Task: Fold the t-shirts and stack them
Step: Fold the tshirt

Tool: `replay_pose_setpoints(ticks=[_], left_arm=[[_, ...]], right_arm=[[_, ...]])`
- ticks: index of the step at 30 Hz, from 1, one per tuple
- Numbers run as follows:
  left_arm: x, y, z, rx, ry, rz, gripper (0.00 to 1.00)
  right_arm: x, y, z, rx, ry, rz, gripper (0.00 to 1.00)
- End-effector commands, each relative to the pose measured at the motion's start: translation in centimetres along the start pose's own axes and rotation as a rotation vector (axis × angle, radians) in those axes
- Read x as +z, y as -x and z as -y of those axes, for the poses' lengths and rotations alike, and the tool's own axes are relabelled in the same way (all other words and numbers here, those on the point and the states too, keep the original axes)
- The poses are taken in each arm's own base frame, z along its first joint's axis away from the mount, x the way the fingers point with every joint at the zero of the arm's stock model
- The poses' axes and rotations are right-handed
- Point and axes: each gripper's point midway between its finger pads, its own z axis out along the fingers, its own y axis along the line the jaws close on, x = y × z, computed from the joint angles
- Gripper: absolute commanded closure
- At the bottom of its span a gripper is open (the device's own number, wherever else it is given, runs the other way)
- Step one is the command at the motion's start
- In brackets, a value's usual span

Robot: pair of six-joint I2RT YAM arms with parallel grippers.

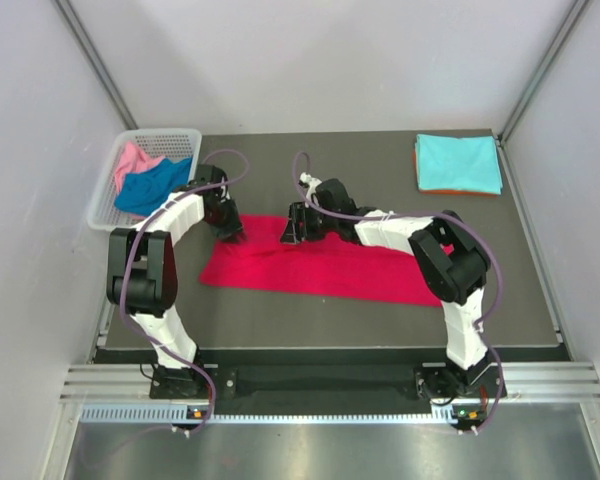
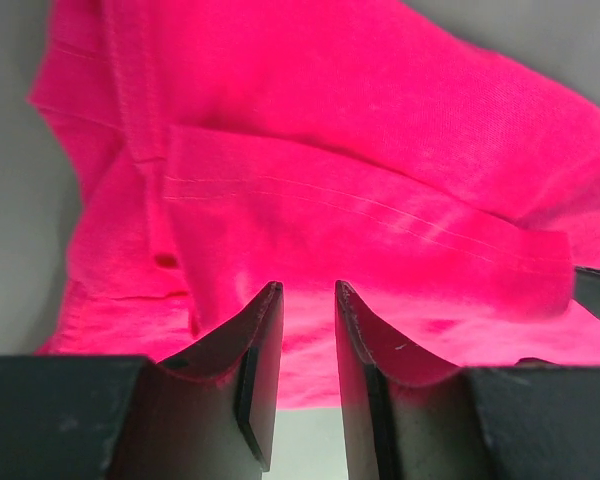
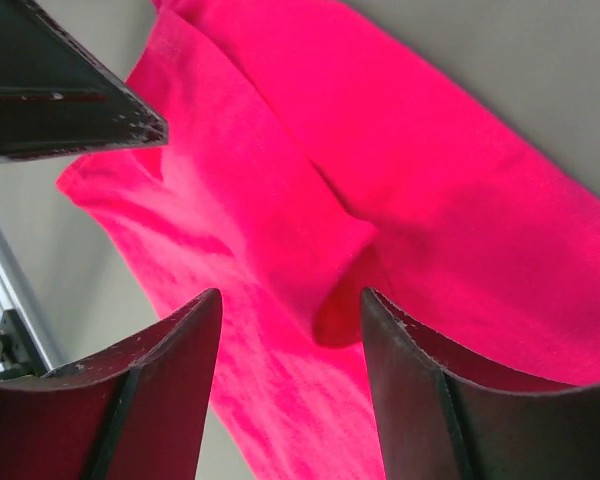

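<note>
A crimson red t-shirt [image 1: 320,270] lies on the dark table as a long folded strip, with a sleeve fold [image 2: 360,200] at its left end. My left gripper [image 1: 230,235] hovers over the strip's back left corner. Its jaws [image 2: 308,288] stand a narrow gap apart, with nothing between them. My right gripper [image 1: 293,232] is just to the right, over the back edge of the red cloth [image 3: 400,150]. It stands open [image 3: 292,295] and empty. A turquoise t-shirt [image 1: 458,162] lies folded on an orange one [image 1: 460,192] at the back right. Pink [image 1: 132,160] and royal blue [image 1: 155,188] t-shirts sit crumpled in the basket.
The white lattice basket [image 1: 105,200] stands at the table's back left corner, close behind my left arm. The two grippers are near each other; a finger of the left one [image 3: 60,100] shows in the right wrist view. White walls enclose the table.
</note>
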Motion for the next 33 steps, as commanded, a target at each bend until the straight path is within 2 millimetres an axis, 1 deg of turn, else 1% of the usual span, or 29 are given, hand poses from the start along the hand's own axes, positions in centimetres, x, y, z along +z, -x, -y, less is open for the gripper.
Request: replay_pose_setpoints(ticks=[1, 3, 5, 6, 8, 9, 10, 11, 12, 13, 16, 17, 19, 21, 22, 24, 25, 27, 29, 30, 32, 33], left_arm=[[-1.5, 1.9, -0.5, 0.024, 0.045, 0.099, 0.67], [-1.5, 2.2, -1.0, 0.027, 0.074, 0.117, 0.67], [-1.1, 1.9, -1.3, 0.022, 0.084, 0.097, 0.67], [-1.0, 1.9, -1.4, 0.021, 0.092, 0.096, 0.67], [-0.6, 1.5, -2.0, 0.017, 0.114, 0.082, 0.67], [-0.6, 1.3, -2.5, 0.015, 0.136, 0.079, 0.67], [-0.5, 1.1, -2.8, 0.016, 0.149, 0.077, 0.67], [-0.6, 1.0, -3.1, 0.017, 0.160, 0.079, 0.67], [-0.5, 0.9, -3.8, 0.018, 0.191, 0.086, 0.67], [-0.4, 0.8, -4.0, 0.020, 0.202, 0.087, 0.67], [-0.1, 0.8, -4.4, 0.018, 0.217, 0.086, 0.67], [0.0, 0.9, -4.7, 0.023, 0.231, 0.082, 0.67], [-0.8, 1.7, -4.6, 0.036, 0.251, 0.100, 0.66], [-2.3, 3.0, -4.4, 0.049, 0.257, 0.145, 0.64], [-2.8, 3.4, -4.3, 0.049, 0.262, 0.158, 0.60], [-4.4, 4.6, -4.1, 0.055, 0.264, 0.206, 0.58], [-4.8, 4.8, -3.6, 0.059, 0.240, 0.212, 0.57], [-4.7, 4.3, -2.8, 0.062, 0.185, 0.186, 0.57], [-4.1, 3.4, -1.8, 0.058, 0.119, 0.150, 0.57], [-3.6, 2.5, -1.3, 0.057, 0.080, 0.111, 0.58], [-2.9, 1.7, -1.4, 0.056, 0.065, 0.083, 0.58], [-2.5, 1.1, -1.7, 0.053, 0.070, 0.061, 0.58]], right_arm=[[0.6, 2.1, -1.4, -0.046, 0.023, 0.063, 0.42], [0.8, 1.7, -1.6, -0.035, 0.034, 0.055, 0.43], [0.8, 1.8, -2.0, -0.034, 0.058, 0.070, 0.44], [0.8, 1.4, -2.0, -0.023, 0.064, 0.061, 0.45], [0.8, 1.0, -1.8, -0.012, 0.058, 0.056, 0.51], [0.9, 0.5, -1.3, -0.002, 0.038, 0.052, 0.55], [0.9, 0.2, -0.9, 0.003, 0.030, 0.047, 0.66], [0.8, -0.3, -0.7, 0.011, 0.022, 0.040, 0.72], [0.7, -0.5, -0.5, 0.010, 0.018, 0.040, 0.78], [0.8, -0.7, -0.4, 0.012, 0.018, 0.040, 0.88], [1.1, -1.6, 0.3, 0.025, 0.006, 0.026, 1.00], [1.2, -1.7, 0.5, 0.028, 0.002, 0.020, 1.00], [1.0, -1.8, 0.8, 0.029, -0.006, 0.024, 1.00], [0.6, -1.7, 0.9, 0.026, -0.015, 0.036, 1.00], [0.5, -1.5, 0.9, 0.027, -0.016, 0.039, 1.00], [0.4, -1.3, 0.8, 0.029, -0.013, 0.044, 1.00], [0.3, -1.3, 0.8, 0.036, -0.012, 0.044, 1.00], [0.3, -1.3, 0.5, 0.036, -0.003, 0.045, 1.00], [0.3, -1.4, 0.6, 0.042, -0.004, 0.044, 1.00], [0.3, -1.4, 0.6, 0.045, 0.000, 0.042, 1.00], [0.3, -1.4, 0.6, 0.049, 0.003, 0.042, 1.00], [0.3, -1.5, 0.4, 0.050, 0.007, 0.041, 1.00]])
